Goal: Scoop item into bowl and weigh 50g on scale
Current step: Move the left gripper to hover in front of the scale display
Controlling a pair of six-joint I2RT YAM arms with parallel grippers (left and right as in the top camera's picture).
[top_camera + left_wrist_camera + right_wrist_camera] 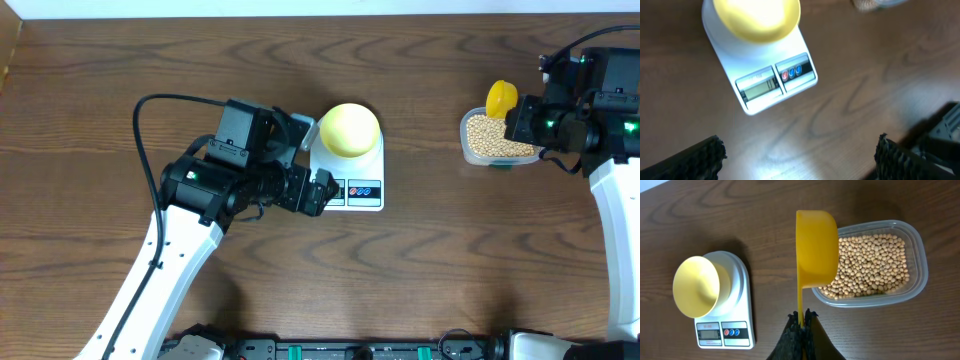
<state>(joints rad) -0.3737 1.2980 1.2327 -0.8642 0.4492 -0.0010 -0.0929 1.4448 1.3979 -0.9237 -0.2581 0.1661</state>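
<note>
The pale yellow bowl (349, 129) sits empty on the white scale (362, 190) at the table's middle; both also show in the left wrist view, bowl (757, 20) and scale (775, 82), and in the right wrist view, bowl (696, 286) and scale (725, 330). Tan beans (492, 137) fill a clear tub (920, 275) at the right. My right gripper (801, 322) is shut on the handle of a bright yellow scoop (816, 247), held on edge over the tub's left end. My left gripper (800, 155) is open and empty, over the scale's front left corner.
The tub of beans (870, 265) lies to the right of the scale on the dark wood table (450, 250). The left arm (190, 230) reaches in from the front left, its gripper (322, 192) beside the scale's front.
</note>
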